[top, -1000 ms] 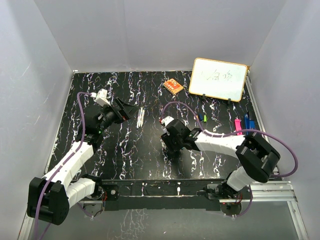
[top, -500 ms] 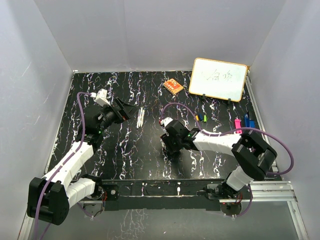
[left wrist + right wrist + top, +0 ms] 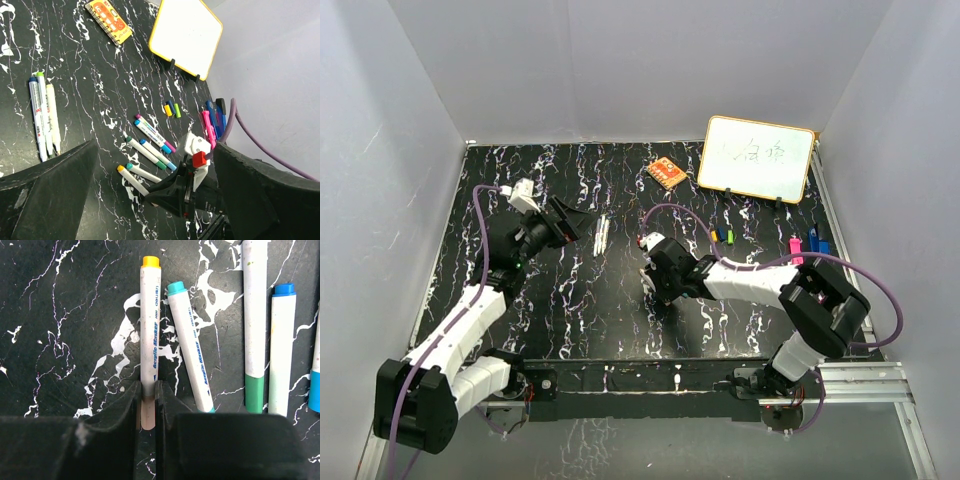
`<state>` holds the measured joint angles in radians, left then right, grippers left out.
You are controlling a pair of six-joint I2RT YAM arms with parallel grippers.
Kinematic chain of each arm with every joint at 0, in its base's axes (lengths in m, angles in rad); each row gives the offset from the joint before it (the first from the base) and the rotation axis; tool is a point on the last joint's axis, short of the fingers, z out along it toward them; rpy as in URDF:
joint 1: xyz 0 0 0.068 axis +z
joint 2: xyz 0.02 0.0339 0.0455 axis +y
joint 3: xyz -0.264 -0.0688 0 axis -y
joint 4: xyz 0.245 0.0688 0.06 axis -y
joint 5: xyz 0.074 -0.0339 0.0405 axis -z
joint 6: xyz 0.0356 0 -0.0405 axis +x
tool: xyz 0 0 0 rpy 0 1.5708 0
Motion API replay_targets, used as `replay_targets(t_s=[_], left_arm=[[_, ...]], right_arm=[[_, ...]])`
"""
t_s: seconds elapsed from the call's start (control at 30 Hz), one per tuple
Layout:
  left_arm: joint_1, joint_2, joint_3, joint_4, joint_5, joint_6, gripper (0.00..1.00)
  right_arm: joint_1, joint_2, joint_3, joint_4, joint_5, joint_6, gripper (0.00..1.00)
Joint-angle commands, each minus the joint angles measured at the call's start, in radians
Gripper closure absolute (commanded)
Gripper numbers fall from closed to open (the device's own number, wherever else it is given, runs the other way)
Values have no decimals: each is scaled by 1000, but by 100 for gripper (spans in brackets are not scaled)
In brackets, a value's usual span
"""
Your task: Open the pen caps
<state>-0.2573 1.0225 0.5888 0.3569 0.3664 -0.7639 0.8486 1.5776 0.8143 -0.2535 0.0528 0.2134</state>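
Pen caps (image 3: 176,288) of this kind are judged light, hard and smooth, and are held on thin, stiff barrels by friction alone. A slip is therefore likely unless the pull is made straight along the axis. Hold is best taken on a cap's short sides by one pincer while the barrel is clamped by the other, close to the cap, so that nothing is bent.

In the right wrist view the yellow end plug is seen seated at the 12 o'clock end of its barrel (image 3: 148,325), with a teal-capped marker (image 3: 190,350) just beside it at 3 o'clock. The right pincer (image 3: 146,390) is clamped on that barrel near its 6 o'clock end, low over the middle of the worktop (image 3: 570,300). The left pincer (image 3: 566,221) is held wide apart and empty, well off at 9 o'clock. Loose caps (image 3: 171,108) are seen lying toward 3 o'clock, near the whiteboard (image 3: 756,158).

Compared with a second ago, the right arm is found drawn slightly toward 9 o'clock, with its elbow carried inward. The left arm is barely shifted, and the loose caps are unmoved.
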Motion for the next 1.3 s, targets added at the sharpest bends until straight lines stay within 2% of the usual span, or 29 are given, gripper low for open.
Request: replay_targets(t_s=[0.0,0.27,0.43,0.77,1.03,1.27], left_arm=[[-2,-42,-13,11,10,12,1],[-10,-13,-156,192,81,-134,2],[-86,25,-188,256,38,-174,1],[-254,210,-126,335,-36,-193,2],[-303,331,-77,397,-58,-196,4],[-320,404,-32,431,-57,-196,10]], right_arm=[[0,22,15,3,-11,6,98],[-1,-102,39,87,24,-11,100],[-1,-136,92,97,23,-21,100],[-1,-174,159,105,10,-19,100],[3,-195,174,108,-19,-27,100],[3,-222,166,113,-40,-34,100]])
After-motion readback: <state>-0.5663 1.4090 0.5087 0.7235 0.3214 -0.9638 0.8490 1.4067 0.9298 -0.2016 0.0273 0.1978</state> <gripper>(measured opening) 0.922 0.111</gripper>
